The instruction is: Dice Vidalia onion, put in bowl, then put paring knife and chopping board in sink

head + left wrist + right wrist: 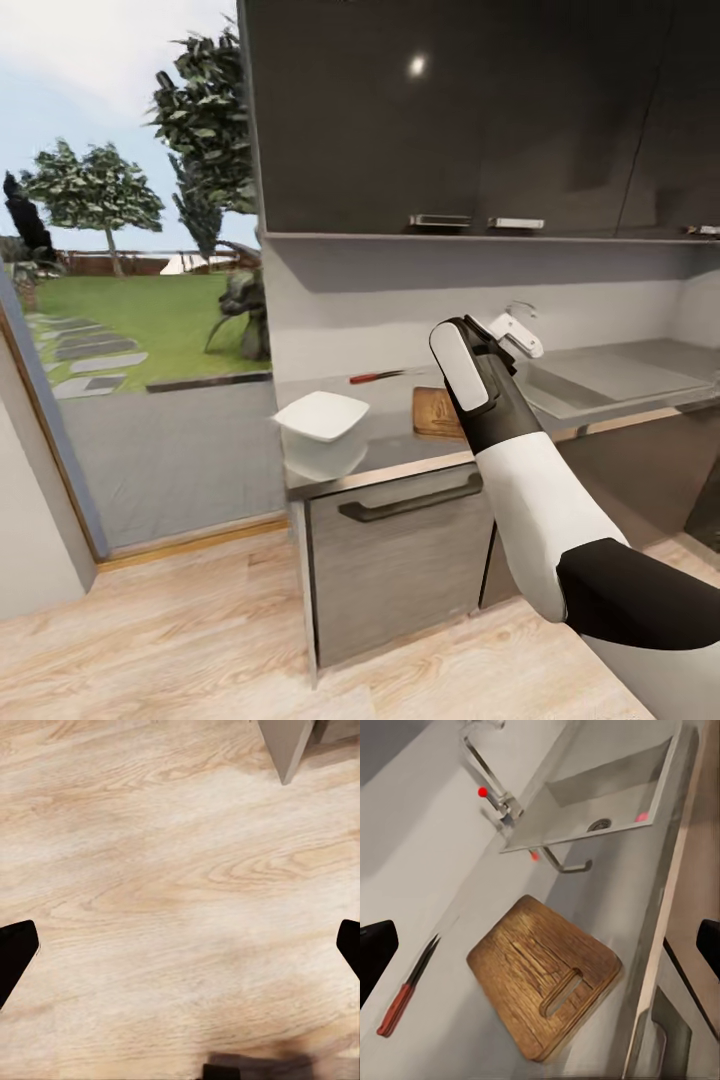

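Note:
The brown chopping board (544, 971) lies on the grey countertop (457, 907), with the red-handled paring knife (409, 986) beside it. My right gripper (540, 952) hovers above the board, open and holding nothing. In the sink (607, 787) a small pinkish onion (642, 816) rests near the drain. In the head view my right gripper (468, 345) is raised in front of the chopping board (435, 412), the paring knife (378, 376) lies behind it, and the white bowl (320, 415) stands at the counter's left end. My left gripper (180, 945) is open over wooden floor.
A chrome tap (487, 772) with a red knob stands beside the sink. Dark wall cabinets (450, 110) hang above the counter. A grey cabinet front with a dark handle (410, 500) sits below it. A glass wall to the garden (130, 330) is on the left.

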{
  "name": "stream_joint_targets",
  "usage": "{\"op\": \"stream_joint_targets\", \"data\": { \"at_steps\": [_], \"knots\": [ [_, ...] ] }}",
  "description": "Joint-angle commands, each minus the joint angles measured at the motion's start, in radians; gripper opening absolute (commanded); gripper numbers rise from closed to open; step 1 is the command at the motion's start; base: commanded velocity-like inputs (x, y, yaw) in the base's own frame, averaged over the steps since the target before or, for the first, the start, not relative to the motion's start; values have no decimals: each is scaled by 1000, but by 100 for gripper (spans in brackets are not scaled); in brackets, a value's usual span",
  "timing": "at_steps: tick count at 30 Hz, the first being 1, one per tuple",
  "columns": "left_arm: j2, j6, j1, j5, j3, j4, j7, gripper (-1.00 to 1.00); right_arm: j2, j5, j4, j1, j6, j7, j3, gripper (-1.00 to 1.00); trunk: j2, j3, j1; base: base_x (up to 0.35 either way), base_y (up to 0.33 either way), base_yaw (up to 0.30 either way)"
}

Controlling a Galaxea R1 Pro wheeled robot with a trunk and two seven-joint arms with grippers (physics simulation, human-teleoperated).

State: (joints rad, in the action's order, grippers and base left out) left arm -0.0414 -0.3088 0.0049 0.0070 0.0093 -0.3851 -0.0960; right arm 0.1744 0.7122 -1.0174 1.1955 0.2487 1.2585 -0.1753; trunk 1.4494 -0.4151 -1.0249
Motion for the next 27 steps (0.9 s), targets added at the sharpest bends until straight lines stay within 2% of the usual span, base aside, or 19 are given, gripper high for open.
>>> {"op": "stream_joint_targets", "data": {
  "at_steps": [1,27],
  "knots": [
    [0,-1,0,1,0,-1,-1,100,0,2,0,0,10,5,-1,100,1,0,0,0,302,-203],
    [0,2,1,-1,-3,5,1,100,0,-1,2,-11,12,2,0,100,1,30,0,0,302,-203]
  ]
}}
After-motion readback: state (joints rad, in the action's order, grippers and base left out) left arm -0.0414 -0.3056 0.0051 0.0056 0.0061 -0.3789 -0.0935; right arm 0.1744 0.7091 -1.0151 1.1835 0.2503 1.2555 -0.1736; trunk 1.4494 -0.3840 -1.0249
